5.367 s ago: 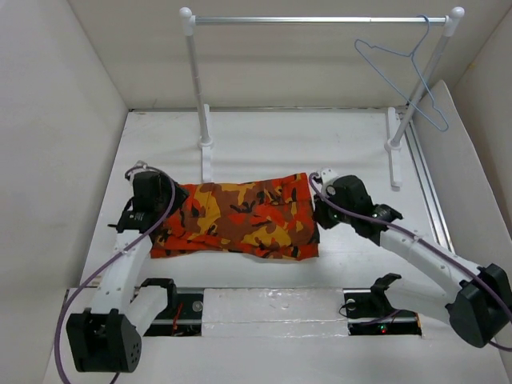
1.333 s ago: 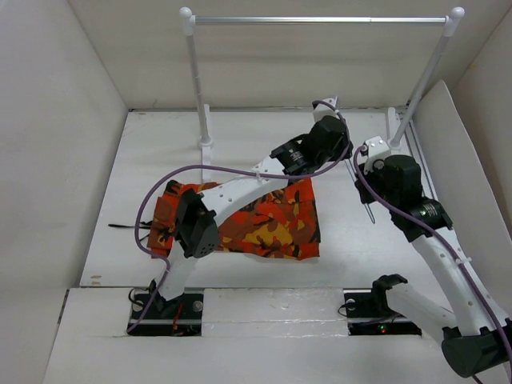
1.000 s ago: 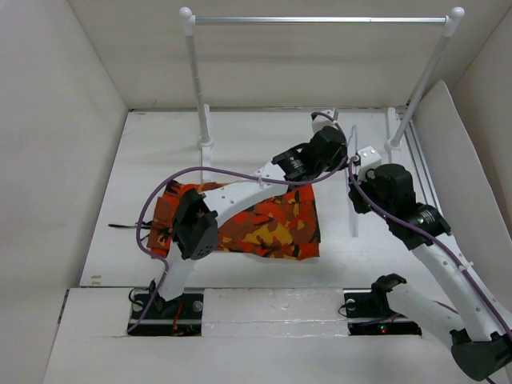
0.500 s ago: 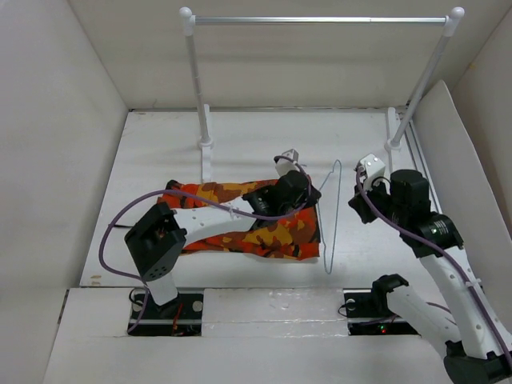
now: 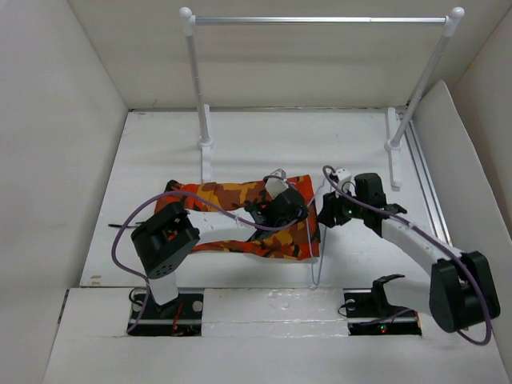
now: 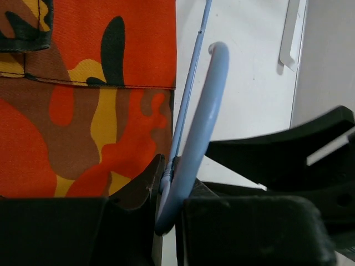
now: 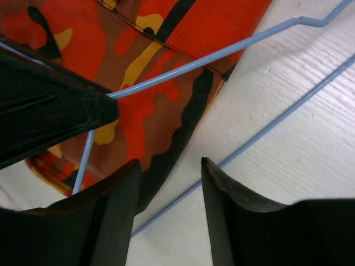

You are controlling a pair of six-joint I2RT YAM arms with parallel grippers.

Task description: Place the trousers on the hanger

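Left wrist view: my left hand (image 6: 171, 191) is clamped on the hanger (image 6: 201, 119), with the pale blue hook pinched between its two fingers just above the neck. The hook arcs out over the bare desk (image 6: 244, 83), just beside the right end of the trousers (image 6: 83, 111), which lie flat on the desk.

My right hand (image 7: 167, 166) has its fingers apart and grips nothing. It hovers low over the corner of the cloth, where two of the hanger's wires cross beneath it.

As I read it, the step is to line the frame up against the cloth so a leg can be fed through. I'd hold the left pinch firm so the triangle can't swing, keep the bottom bar low beside the cloth edge, and have the right hand take cloth alone, not cloth and wire together.

From above, the left arm reaches far across, its forearm over the trousers. The right arm stretches low toward it, and the two hands are close, facing each other.
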